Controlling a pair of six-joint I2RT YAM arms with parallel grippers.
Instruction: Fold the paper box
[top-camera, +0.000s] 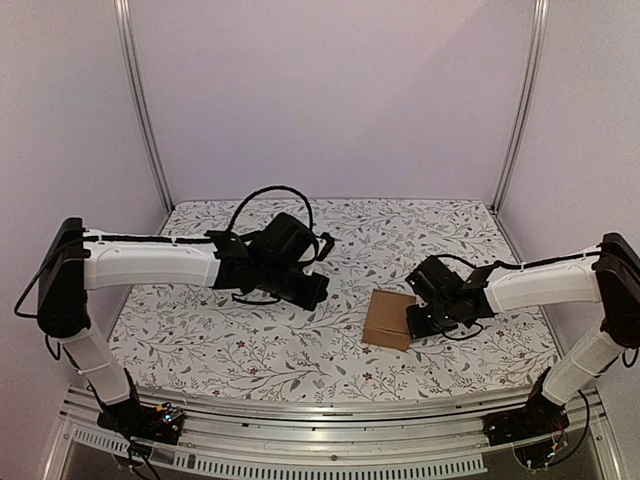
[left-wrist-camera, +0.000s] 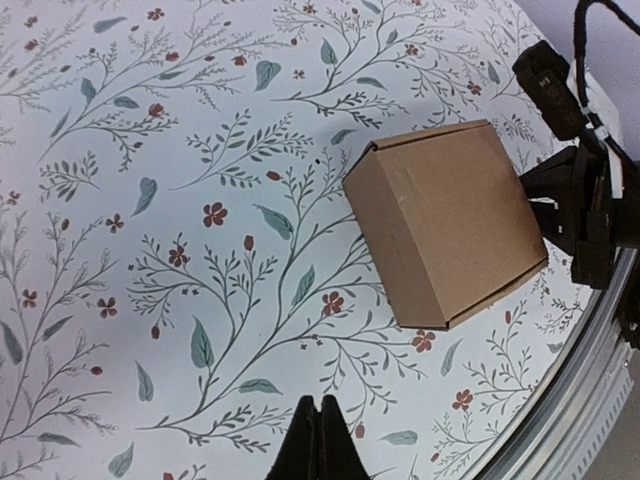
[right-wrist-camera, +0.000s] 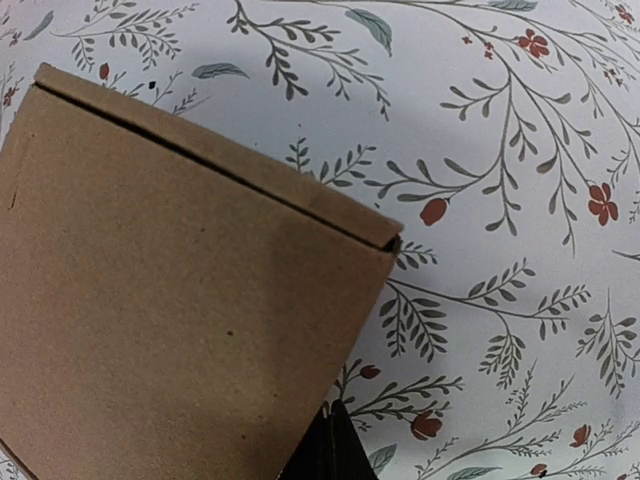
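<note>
The paper box (top-camera: 389, 318) is a plain brown carton, folded shut, lying flat on the flowered table cover right of centre. It fills the left of the right wrist view (right-wrist-camera: 170, 290) and sits at the upper right of the left wrist view (left-wrist-camera: 445, 222). My right gripper (top-camera: 418, 322) is at the box's right edge, its jaws shut with nothing between them (right-wrist-camera: 332, 440), the tips right beside the middle of that edge. My left gripper (top-camera: 318, 290) hovers left of the box, well apart from it, shut and empty (left-wrist-camera: 322, 405).
The flowered table cover (top-camera: 250, 340) spans the work area. A metal rail (top-camera: 330, 410) runs along the near edge. Pale walls and upright posts (top-camera: 145, 110) close in the back and sides.
</note>
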